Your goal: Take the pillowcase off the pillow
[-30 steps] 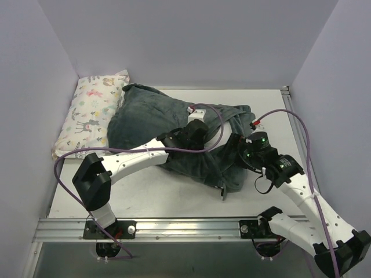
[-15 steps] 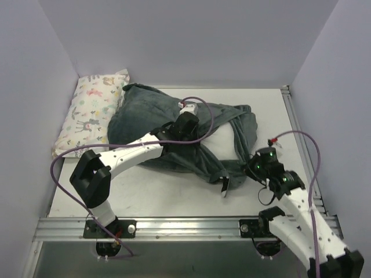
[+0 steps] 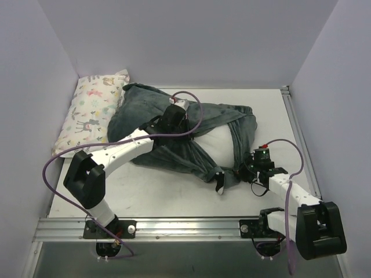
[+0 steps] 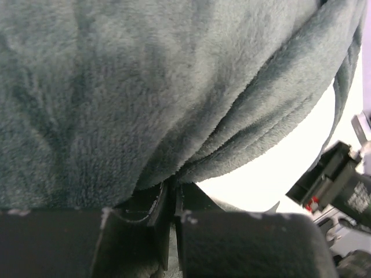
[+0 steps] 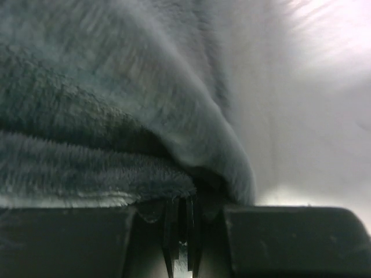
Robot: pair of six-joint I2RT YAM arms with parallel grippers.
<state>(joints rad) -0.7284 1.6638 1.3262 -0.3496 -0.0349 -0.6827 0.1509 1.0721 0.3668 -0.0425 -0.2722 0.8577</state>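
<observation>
The dark grey-teal pillowcase (image 3: 145, 116) lies bunched across the middle of the table. A patch of the white pillow (image 3: 215, 142) shows bare through its right side. My left gripper (image 3: 173, 116) sits on top of the case near its middle and is shut on a fold of the plush (image 4: 145, 87), which runs down into the jaws (image 4: 173, 194). My right gripper (image 3: 242, 169) lies low at the case's near right edge. There it is shut, with the hem (image 5: 87, 133) meeting its fingertips (image 5: 181, 208). A black-and-white striped corner (image 3: 220, 184) hangs beside it.
A small pastel animal-print pillow (image 3: 93, 113) lies along the left wall. Lilac walls close in the left, back and right. A metal rail (image 3: 174, 227) runs along the near edge, and purple cables (image 3: 191, 110) loop over both arms.
My left gripper has moved back and to the left with the fabric, baring more white pillow. My right arm has drawn back and folded low, and its gripper has shut at the case's near right edge.
</observation>
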